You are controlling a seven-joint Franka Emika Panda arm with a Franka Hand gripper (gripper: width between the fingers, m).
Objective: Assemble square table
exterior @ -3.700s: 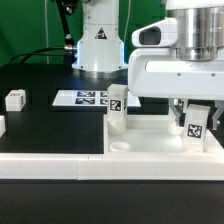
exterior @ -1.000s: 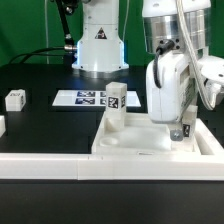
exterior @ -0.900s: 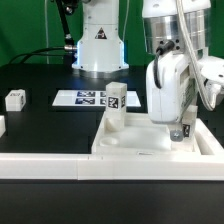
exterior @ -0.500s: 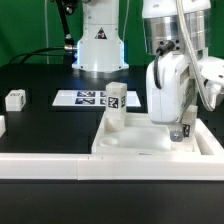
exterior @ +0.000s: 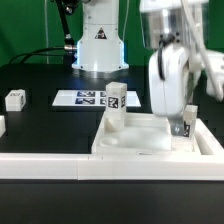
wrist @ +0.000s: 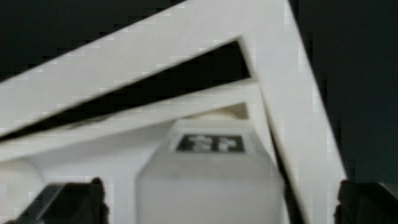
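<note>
The arm has blurred in motion above the leg block (exterior: pixel 186 128), fingers (wrist: pixel 75 200) apart.

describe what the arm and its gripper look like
The arm is glossy white with rounded, bulky housings and darker grey bands at the joints; it is motion-blurred in the exterior view. A white base behind it bears a black triangular logo. The gripper shows two dark, blocky fingers in the wrist view. Thin cables run along the upper arm.
</note>
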